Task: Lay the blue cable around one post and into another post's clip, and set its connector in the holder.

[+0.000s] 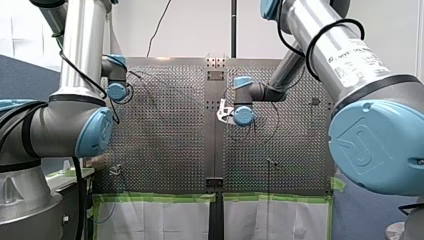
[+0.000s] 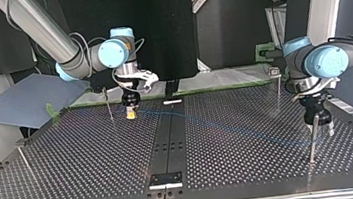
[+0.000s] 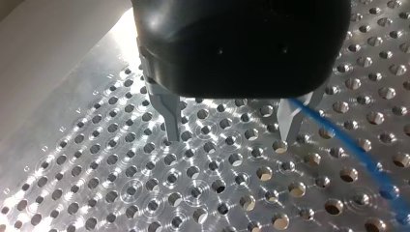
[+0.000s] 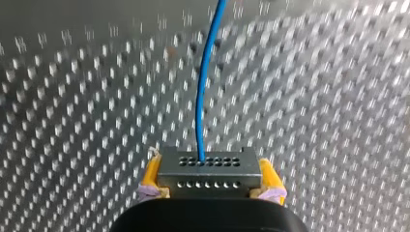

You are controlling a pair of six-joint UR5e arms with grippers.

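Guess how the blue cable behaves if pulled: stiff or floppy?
Probably bendy: the blue cable curves gently out of the connector in my right claw. Likely light: it is thin beside that connector. It may drag across the perforated table.

I see a thin blue cable (image 4: 203, 96), a grey metal connector block (image 4: 209, 180) with two rows of holes, yellow pads (image 4: 151, 173) on my right gripper (image 4: 209, 169), and a silver hole-gridded table (image 4: 72, 121).

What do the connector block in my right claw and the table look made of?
Connector: looks like grey metal, matte, with two rows of small holes; could be coated plastic. Table: bare metal, likely aluminium, shiny, circular marks around its holes.
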